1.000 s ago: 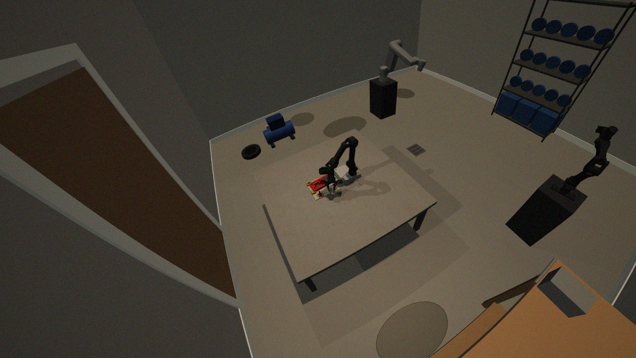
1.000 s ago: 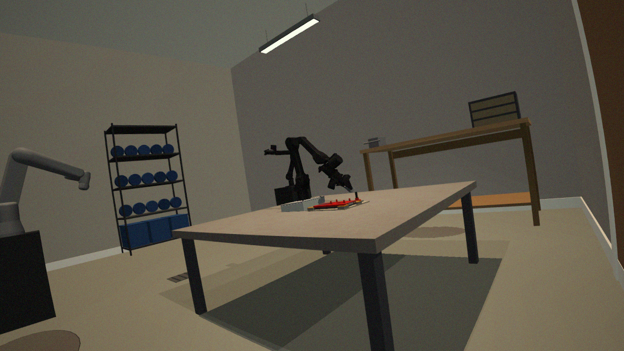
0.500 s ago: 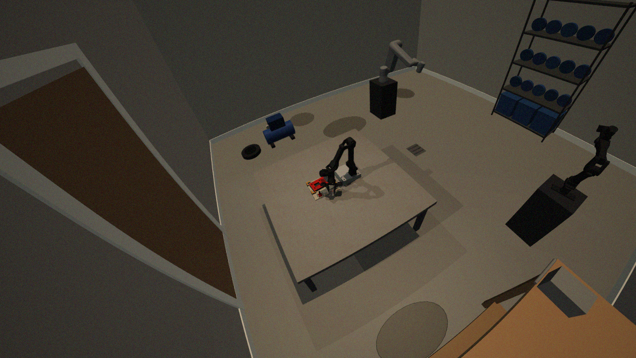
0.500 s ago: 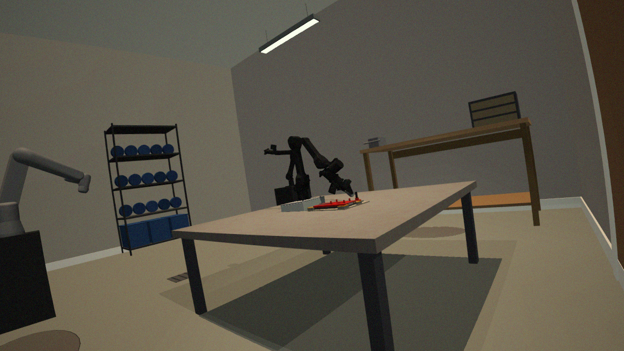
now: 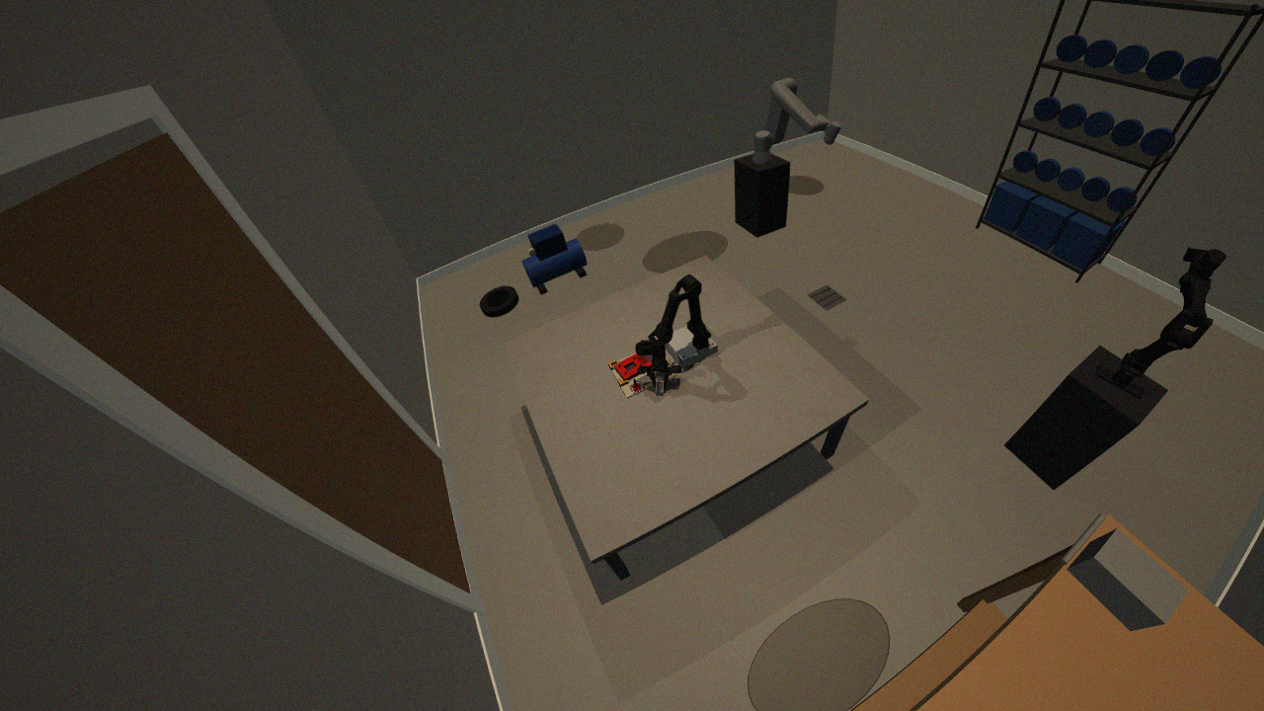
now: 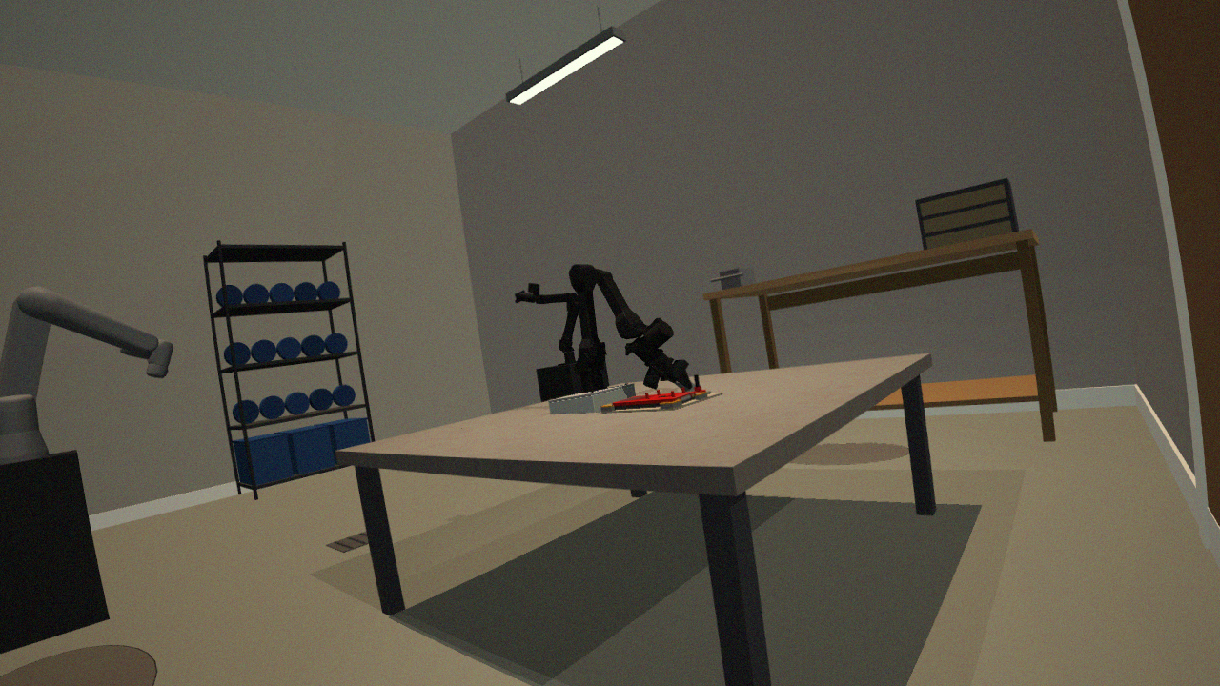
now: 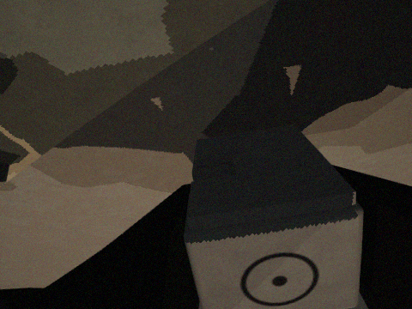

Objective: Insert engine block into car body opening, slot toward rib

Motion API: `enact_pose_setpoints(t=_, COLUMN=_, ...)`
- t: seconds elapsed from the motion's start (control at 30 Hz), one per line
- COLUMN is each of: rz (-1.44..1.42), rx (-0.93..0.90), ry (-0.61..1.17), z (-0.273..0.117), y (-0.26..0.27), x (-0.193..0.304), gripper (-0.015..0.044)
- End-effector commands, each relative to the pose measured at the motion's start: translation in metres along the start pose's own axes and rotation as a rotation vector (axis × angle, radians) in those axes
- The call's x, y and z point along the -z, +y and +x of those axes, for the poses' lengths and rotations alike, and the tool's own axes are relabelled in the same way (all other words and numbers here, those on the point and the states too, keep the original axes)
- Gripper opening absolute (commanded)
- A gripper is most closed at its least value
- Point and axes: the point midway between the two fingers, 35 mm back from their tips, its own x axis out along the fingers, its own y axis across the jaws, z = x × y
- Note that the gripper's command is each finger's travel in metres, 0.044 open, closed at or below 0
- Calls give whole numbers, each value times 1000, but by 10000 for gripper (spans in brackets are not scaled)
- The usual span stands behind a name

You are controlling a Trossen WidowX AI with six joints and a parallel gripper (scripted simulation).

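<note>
My gripper (image 5: 661, 381) (image 6: 687, 388) (image 7: 256, 188) is shut on the engine block, low over the table beside the car body. The engine block (image 7: 275, 180) is a grey block between the black fingers in the wrist view, with a ring and dot mark on its pale lit face. The red car body (image 5: 621, 371) (image 6: 650, 399) lies left of the gripper in the top view, with a dark opening in its middle. The block is outside that opening. The slot and rib cannot be made out, and any gap between block and table is unclear.
A grey tray (image 5: 698, 355) (image 6: 573, 404) lies beside the car body, near the arm's base. A small red part (image 5: 635, 386) stands close to the gripper, and a dark upright post (image 6: 697, 381) rises beside it in the exterior view. All stand on the table (image 5: 707, 441) (image 6: 545, 439).
</note>
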Motion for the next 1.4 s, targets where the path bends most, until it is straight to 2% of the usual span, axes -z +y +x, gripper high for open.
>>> enact_pose_setpoints(t=0.0, rz=0, rx=6, ry=1, z=6, y=-2, x=-6, gripper=0)
enact_pose_setpoints(t=0.13, rz=-1, rx=6, ry=1, z=4, y=0, x=-2, gripper=0)
enact_pose_setpoints(t=0.7, rz=-4, rx=2, ry=13, z=4, y=0, x=-1, gripper=440)
enact_pose_setpoints(t=0.93, rz=-2, rx=4, ry=8, z=1, y=0, x=-1, gripper=440)
enact_pose_setpoints(t=1.27, rz=-1, rx=5, ry=-1, z=-40, y=1, x=-3, gripper=440)
enact_pose_setpoints(t=1.37, rz=-1, rx=5, ry=-2, z=-42, y=1, x=-3, gripper=440)
